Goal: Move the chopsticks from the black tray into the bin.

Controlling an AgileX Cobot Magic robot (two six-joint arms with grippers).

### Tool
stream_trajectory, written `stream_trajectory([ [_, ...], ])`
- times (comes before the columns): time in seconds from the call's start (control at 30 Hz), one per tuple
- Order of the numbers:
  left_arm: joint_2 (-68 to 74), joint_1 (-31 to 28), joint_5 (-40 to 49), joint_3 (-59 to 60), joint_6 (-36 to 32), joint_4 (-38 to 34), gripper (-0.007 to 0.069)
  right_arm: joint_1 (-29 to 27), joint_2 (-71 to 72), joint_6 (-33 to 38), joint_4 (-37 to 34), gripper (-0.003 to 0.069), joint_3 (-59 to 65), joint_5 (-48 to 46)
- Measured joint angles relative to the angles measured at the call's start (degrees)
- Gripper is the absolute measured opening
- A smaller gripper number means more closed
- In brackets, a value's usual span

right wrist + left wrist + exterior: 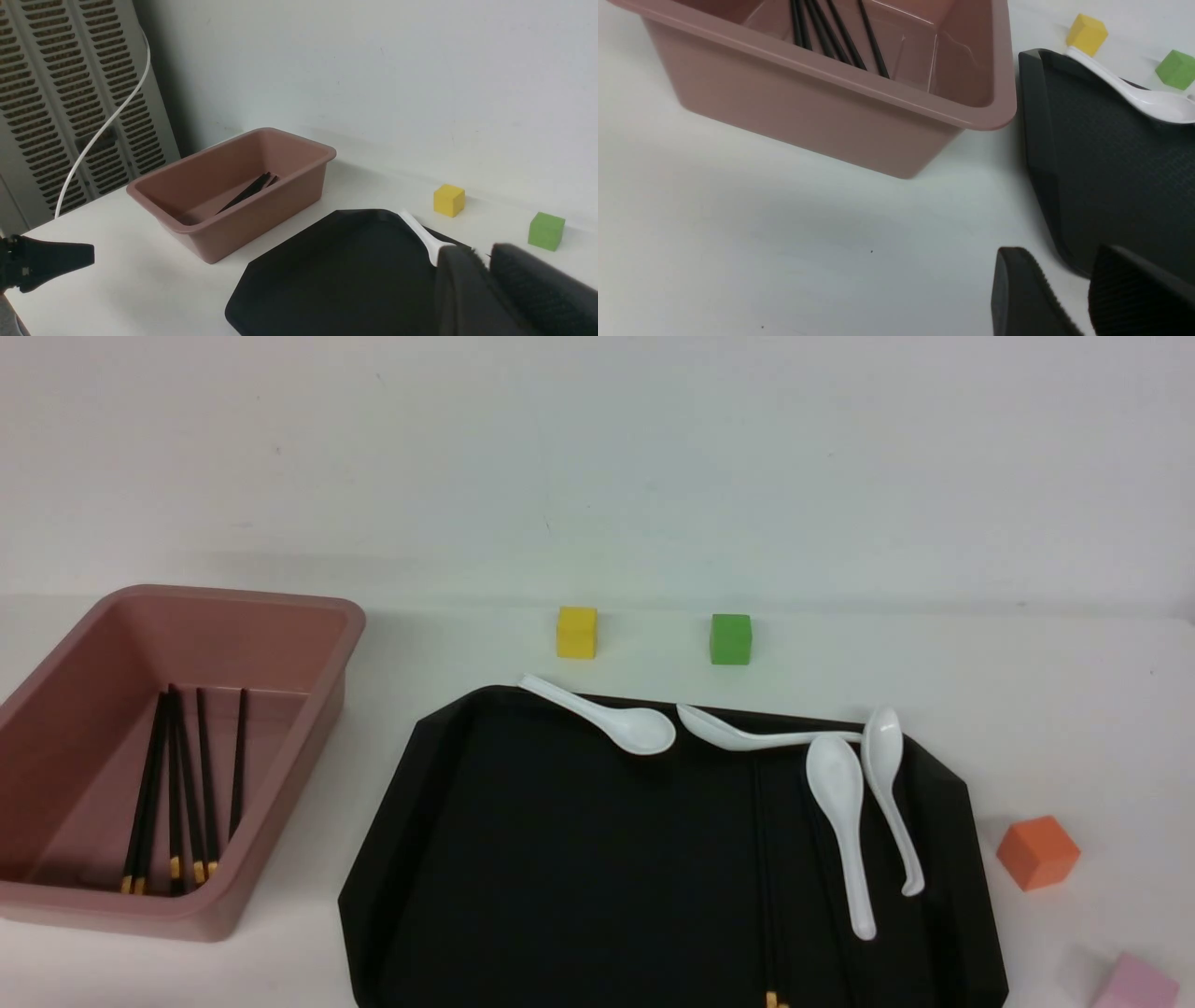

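On the counter [1074, 709] beyond the released, empty left end effector [1062, 261], chopsticks [177, 784] lie inside the bin [112, 919]. Only the front view shows a second pair [769, 933] on the black tray [560, 859]. The right end effector [481, 254] faces the tray, its grip empty but whether open or closed impossible to tell.

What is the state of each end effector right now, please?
Left end effector: open, holding nothing.
Right end effector: open or closed cannot be told, holding nothing.
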State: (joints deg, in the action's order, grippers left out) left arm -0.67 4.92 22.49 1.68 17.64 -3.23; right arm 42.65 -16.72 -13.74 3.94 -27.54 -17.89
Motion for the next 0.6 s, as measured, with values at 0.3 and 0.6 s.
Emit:
stream_trajectory([
  [0.3,0.0,0.0,0.0,0.0,0.0,0.0,0.0237,-1.0,0.8,0.9,0.0,0.0118,3.0,1.0],
  [0.6,0.0,0.0,0.0,0.0,0.0,0.0,0.0237,-21.7,6.5,2.5,-1.8,0.0128,15.2,1.8],
])
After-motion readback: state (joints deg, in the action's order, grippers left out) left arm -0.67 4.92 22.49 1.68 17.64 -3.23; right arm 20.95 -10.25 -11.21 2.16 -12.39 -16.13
